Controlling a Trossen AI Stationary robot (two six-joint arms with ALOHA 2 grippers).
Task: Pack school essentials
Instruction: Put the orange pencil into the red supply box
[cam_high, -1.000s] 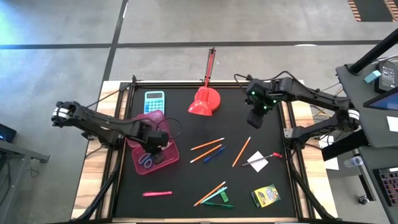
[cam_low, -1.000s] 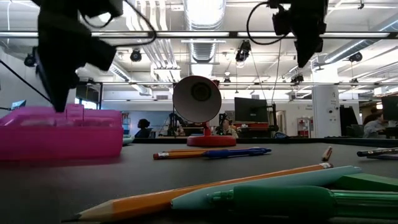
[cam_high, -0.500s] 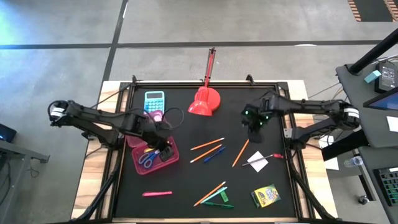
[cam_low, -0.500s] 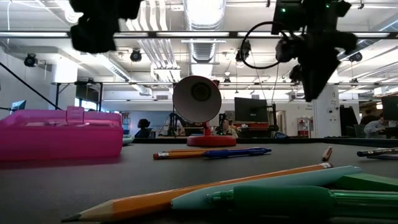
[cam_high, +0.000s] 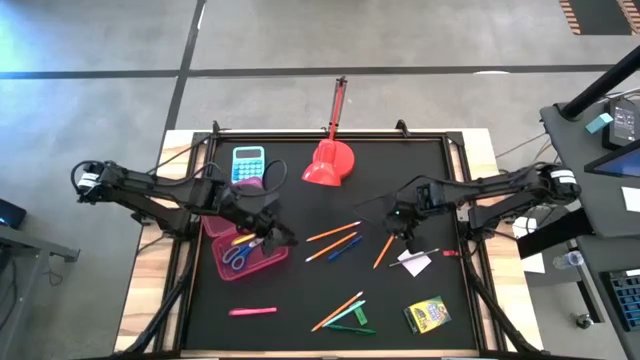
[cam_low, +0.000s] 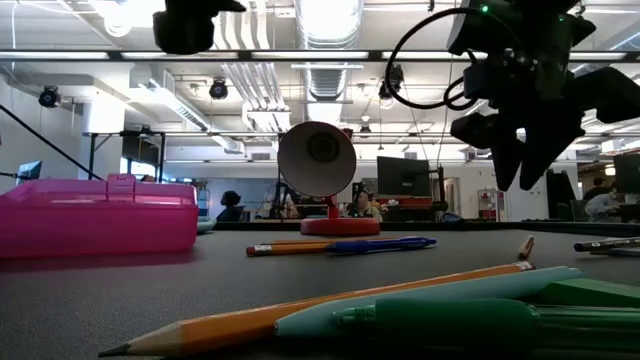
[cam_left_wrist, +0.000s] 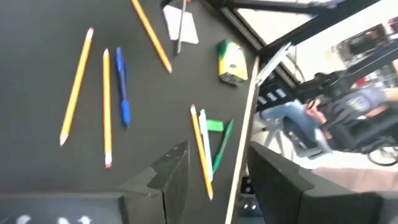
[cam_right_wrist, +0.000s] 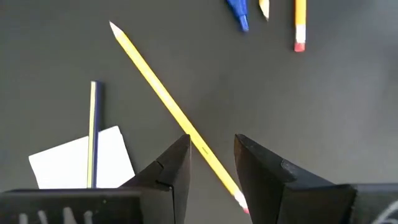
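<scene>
I am bringing my right gripper (cam_high: 402, 222) down from the far right of the table, where it was hanging high near the red lamp (cam_high: 327, 164) a second ago, and it is now hovering low over the lone orange pencil (cam_right_wrist: 176, 114) beside the white square (cam_high: 413, 261). My jaws are standing apart and narrowing a little as I descend, with the pencil running between them and nothing gripped yet, so I am judging this as the approach for the next pick. My left gripper (cam_left_wrist: 211, 180) has lifted out of the pink box (cam_high: 222, 265), and it is now sitting at the box's right edge with its jaws open and empty; the scissors (cam_high: 237, 255) are lying inside, so one item at least is packed. Still loose on the mat are the pencil pairs, the pink highlighter (cam_high: 252, 311) and the crayon box (cam_high: 427, 314). From above, my own wrist is covering the pencil's far end, and I cannot make out what else is lying in the box under my left arm.
</scene>
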